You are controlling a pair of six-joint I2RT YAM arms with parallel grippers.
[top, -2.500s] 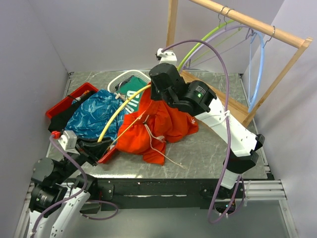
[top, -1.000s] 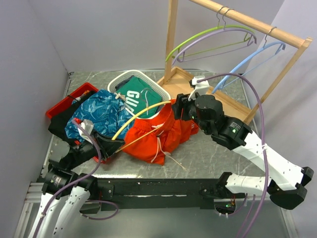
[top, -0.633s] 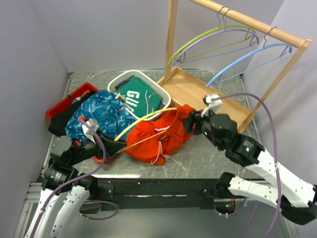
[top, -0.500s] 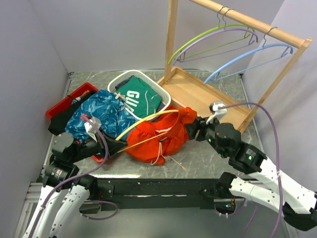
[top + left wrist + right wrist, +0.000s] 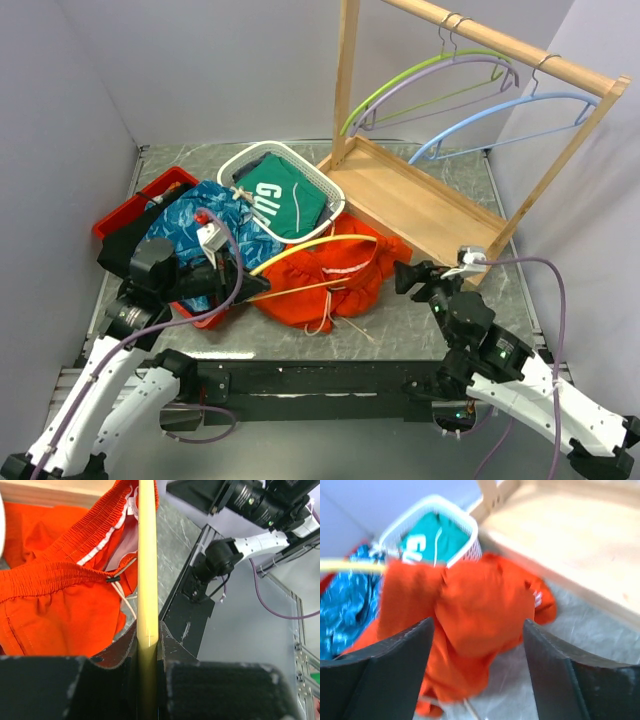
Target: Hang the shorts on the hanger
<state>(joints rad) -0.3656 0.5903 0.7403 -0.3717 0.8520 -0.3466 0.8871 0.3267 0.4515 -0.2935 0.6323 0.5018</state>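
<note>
The left gripper [image 5: 148, 641] squeezes the yellow hanger [image 5: 310, 243], whose arm seems to run through the orange shorts [image 5: 335, 290] on the table [image 5: 420, 322], while the right gripper [image 5: 478, 626], at their 3 o'clock, spreads its fingers wide

1. The shorts [image 5: 340, 285] lie mid-table, in front of the laundry basket [image 5: 228, 163] and the rack base [image 5: 420, 205]
2. The hanger [image 5: 300, 247] reaches from the left gripper [image 5: 255, 288] across the shorts, seemingly through the waistband
3. The right gripper [image 5: 402, 277] sits just right of the shorts
</note>
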